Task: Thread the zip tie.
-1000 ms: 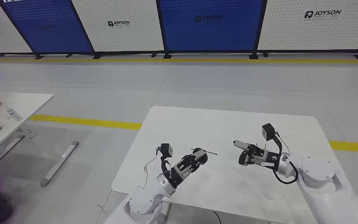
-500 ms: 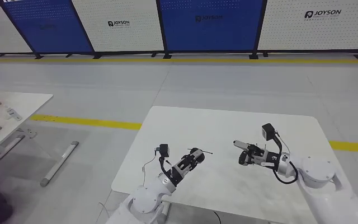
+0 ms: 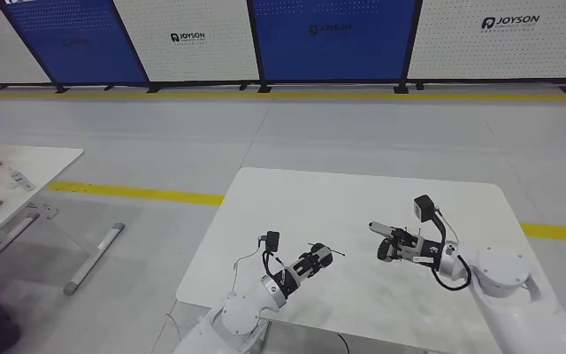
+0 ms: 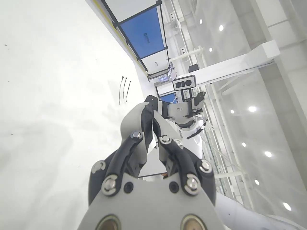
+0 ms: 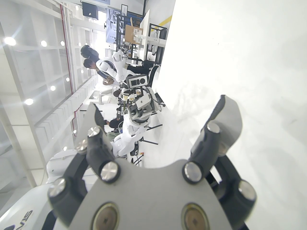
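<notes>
A thin black zip tie [image 3: 332, 252] is pinched in my left gripper [image 3: 316, 259] above the near-left part of the white table [image 3: 354, 190]. In the left wrist view the tie [image 4: 152, 123] shows edge-on between the shut fingers of the left gripper [image 4: 150, 108]. My right gripper [image 3: 378, 240] hangs a short way to the right, facing the left one, its fingers spread. The right wrist view shows the right gripper [image 5: 160, 112] open with nothing between its fingers, and the left arm [image 5: 139, 107] farther off.
Three spare black zip ties [image 4: 124, 89] show side by side in the left wrist view, off beyond the left gripper. The table's near edge runs just below both arms, and there is bare white surface toward its far side.
My left arm has shifted right and a little toward the near edge, carrying the zip tie. The right arm has stayed where it was.
</notes>
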`<state>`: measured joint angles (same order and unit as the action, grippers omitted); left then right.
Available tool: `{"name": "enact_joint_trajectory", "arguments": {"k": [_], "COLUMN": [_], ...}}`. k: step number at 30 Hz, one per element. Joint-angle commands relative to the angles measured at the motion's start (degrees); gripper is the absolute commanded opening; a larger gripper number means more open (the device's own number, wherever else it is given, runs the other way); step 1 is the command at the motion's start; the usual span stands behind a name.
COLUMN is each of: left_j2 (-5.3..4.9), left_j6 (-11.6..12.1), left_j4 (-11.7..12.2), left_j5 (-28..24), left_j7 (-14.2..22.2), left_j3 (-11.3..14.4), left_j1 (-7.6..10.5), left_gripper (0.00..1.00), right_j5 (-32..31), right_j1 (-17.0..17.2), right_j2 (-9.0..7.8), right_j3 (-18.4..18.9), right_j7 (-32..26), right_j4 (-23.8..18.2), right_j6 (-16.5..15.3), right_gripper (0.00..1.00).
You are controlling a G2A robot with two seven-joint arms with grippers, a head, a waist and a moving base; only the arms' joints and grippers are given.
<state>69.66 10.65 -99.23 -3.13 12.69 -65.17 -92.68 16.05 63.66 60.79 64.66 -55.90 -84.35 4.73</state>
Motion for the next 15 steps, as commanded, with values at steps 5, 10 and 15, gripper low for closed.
{"name": "enact_joint_trajectory", "arguments": {"k": [5,10,15], "left_j2": [0.00,0.00,0.00], "left_j6": [0.0,0.0,0.0], "left_j4": [0.0,0.0,0.0], "left_j5": [0.1,0.1,0.1], "left_j7": [-0.1,-0.1,-0.1], "left_j3": [0.0,0.0,0.0], "left_j1": [-0.02,-0.02,-0.02], "left_gripper": [0.00,0.00,0.00], "right_j5": [0.0,-8.9,-19.7], "right_j1": [0.0,-1.3,-4.3], "right_j2": [0.00,-0.54,-2.34], "right_j3": [0.0,-0.2,2.4], "right_j7": [0.0,2.1,-6.0], "right_j4": [0.0,-2.9,-6.8], "right_j6": [0.0,5.9,13.1], "right_gripper": [1.00,1.00,1.00]}}
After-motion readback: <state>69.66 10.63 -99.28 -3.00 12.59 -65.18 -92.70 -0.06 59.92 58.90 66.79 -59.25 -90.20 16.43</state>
